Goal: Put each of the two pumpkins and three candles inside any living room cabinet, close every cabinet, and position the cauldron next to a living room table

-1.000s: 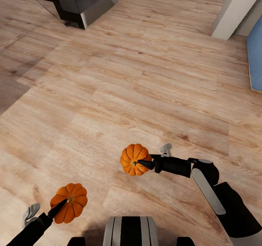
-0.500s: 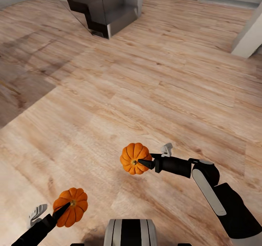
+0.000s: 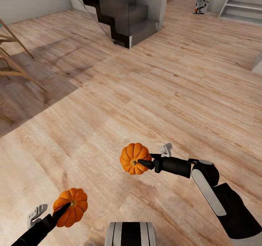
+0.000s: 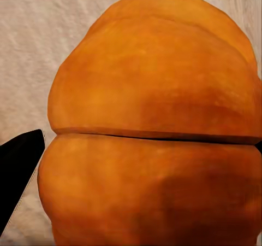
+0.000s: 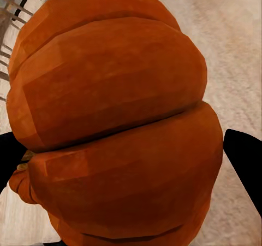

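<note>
Nearest the robot's trunk, the left gripper [image 3: 62,210] carried one pumpkin [image 3: 71,206] low over the wooden floor [image 3: 109,122], its fingers clamped on the fruit, with one dark finger [image 4: 16,169] showing beside the orange flank in the left wrist view, where the ribbed skin [image 4: 153,126] loomed very close. A little further out and toward the robot's right, the right gripper [image 3: 142,163] held the second pumpkin [image 3: 134,158] well apart from the first, its fingers closed on it near the stem end; in the right wrist view a dark finger [image 5: 244,158] stood on each side of the orange body [image 5: 114,126]. Both pumpkins looked small, stiff and light, judged by how steadily a single pinch bore each, but the rounded, smooth ribs seemed likely to slip if the grip loosened, so a hold across the widest part, with the fingers seated in the grooves, appeared safest. Neither hung over any counter or cabinet; only bare floor lay under them. Beyond, pale wooden legs [image 3: 14,60] stood near the floor's left side, then a dark staircase [image 3: 120,16], and farthest off a small black-and-white figure [image 3: 201,3] beside pale shelves [image 3: 242,2].
</note>
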